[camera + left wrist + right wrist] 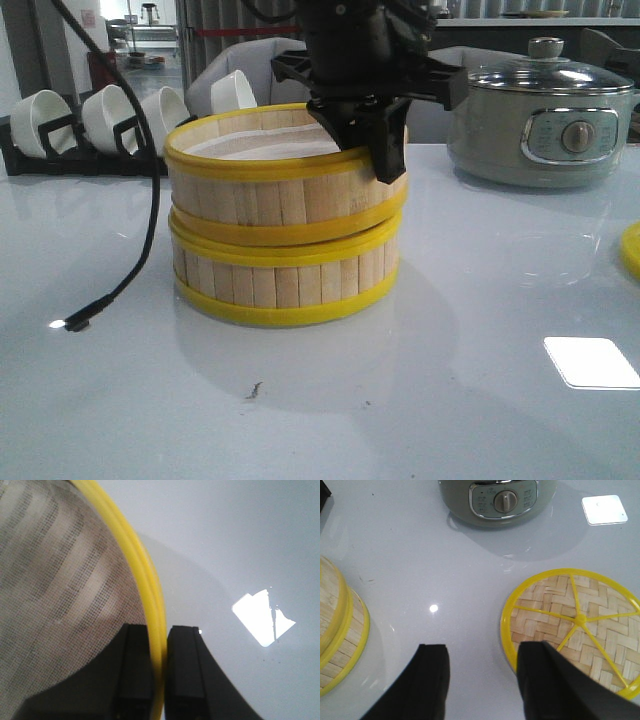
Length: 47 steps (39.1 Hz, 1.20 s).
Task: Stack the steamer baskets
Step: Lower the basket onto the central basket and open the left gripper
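Two steamer baskets stand stacked at the table's middle. The upper basket point(270, 190) rests a little askew on the lower basket point(285, 285), its right side slightly higher. My left gripper point(375, 140) comes down from above onto the upper basket's right rim. In the left wrist view the left gripper point(160, 630) is shut on that yellow rim point(142, 565), one finger over the white cloth liner point(55, 580). My right gripper point(482, 652) hangs open over bare table between the stack point(340, 630) and the woven lid point(575, 625), holding nothing.
A grey-green electric pot point(540, 120) with a glass lid stands at the back right. White bowls in a black rack point(110, 115) line the back left. A black cable point(150, 200) hangs left of the stack, its plug point(78, 322) on the table. The lid's edge point(632, 250) shows far right.
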Tool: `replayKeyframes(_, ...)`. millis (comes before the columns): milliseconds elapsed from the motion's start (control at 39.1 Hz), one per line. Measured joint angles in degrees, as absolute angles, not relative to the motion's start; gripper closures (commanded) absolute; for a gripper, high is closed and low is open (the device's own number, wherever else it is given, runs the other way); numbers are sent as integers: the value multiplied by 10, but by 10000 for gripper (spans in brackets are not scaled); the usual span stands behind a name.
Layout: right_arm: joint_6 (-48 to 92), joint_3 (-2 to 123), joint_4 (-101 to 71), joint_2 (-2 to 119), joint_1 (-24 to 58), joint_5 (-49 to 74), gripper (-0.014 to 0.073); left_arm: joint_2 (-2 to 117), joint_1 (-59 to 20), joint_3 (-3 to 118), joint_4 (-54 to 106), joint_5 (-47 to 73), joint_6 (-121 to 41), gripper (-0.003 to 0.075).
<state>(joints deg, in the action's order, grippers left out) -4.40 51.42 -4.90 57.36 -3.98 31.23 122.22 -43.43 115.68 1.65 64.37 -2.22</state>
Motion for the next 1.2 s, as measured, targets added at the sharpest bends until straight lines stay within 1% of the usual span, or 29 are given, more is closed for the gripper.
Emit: replayKeyframes(1201,-44,514,-49,574,-40,312,169,1223,-432,1155,39,640,-22,637)
